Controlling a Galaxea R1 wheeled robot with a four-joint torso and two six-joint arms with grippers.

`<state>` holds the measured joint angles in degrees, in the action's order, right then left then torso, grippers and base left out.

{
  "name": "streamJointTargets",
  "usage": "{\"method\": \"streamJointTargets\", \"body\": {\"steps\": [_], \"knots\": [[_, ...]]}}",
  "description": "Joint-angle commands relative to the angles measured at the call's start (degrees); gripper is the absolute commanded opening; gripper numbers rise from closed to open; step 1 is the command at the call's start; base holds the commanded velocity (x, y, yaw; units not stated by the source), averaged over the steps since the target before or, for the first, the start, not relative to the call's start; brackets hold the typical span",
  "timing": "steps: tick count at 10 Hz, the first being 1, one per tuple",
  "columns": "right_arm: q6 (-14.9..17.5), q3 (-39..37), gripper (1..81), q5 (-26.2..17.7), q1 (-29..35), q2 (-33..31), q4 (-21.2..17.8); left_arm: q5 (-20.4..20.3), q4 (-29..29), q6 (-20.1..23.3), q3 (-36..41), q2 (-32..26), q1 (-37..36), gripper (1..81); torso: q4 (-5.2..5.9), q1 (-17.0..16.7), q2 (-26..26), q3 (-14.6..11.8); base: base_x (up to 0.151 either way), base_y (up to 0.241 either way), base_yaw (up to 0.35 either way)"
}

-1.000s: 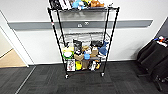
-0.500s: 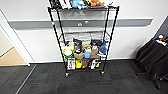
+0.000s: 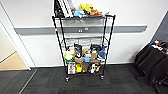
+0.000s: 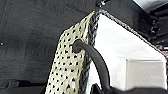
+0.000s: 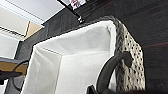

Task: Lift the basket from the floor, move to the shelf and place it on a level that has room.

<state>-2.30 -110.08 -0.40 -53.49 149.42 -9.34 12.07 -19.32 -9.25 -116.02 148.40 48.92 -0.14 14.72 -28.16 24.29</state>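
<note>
A cream-lined, speckled woven basket (image 5: 82,62) hangs above dark carpet by its end handles, apparently for level carrying; each pincer grips a handle. The black wire shelf (image 3: 83,42) stands centre-frame, second tier (image 3: 83,41) bare.

shelf (image 3: 83,45) farther (camera backing away)

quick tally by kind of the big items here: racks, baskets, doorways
wire rack: 1
lined basket: 1
doorway: 1
total: 3
</note>
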Motion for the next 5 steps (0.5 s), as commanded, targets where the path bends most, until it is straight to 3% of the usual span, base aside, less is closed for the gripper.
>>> {"method": "streamJointTargets", "body": {"steps": [1, 2, 3, 5], "knots": [[0.0, 2.3, 1.0, -1.6, 5.5, -1.0, -0.1, 2.3, -1.7, -0.5, 1.7, -2.0, -5.8, 1.0, 0.0, -3.6, 5.5, -5.0, 0.0, 0.0, 0.0], [0.0, 2.2, 1.0, -1.6, 5.2, -1.0, 0.0, 2.3, -1.7, -0.4, 1.7, -2.0, -5.5, 1.0, 0.0, -4.8, 7.4, -6.7, 0.0, 0.0, 0.0], [0.1, 2.3, 1.0, -1.6, 4.7, -1.0, 0.1, 2.4, -1.7, -0.4, 1.7, -2.0, -5.5, 1.0, 0.0, -6.2, 9.4, -3.3, 0.0, 0.0, 0.0], [0.1, 2.3, 1.0, -1.5, 4.2, -1.1, 0.1, 2.7, -1.6, -0.4, 1.7, -1.9, -5.4, 1.0, 0.0, -8.2, 12.4, -5.1, 0.0, 0.0, 0.0]]}}
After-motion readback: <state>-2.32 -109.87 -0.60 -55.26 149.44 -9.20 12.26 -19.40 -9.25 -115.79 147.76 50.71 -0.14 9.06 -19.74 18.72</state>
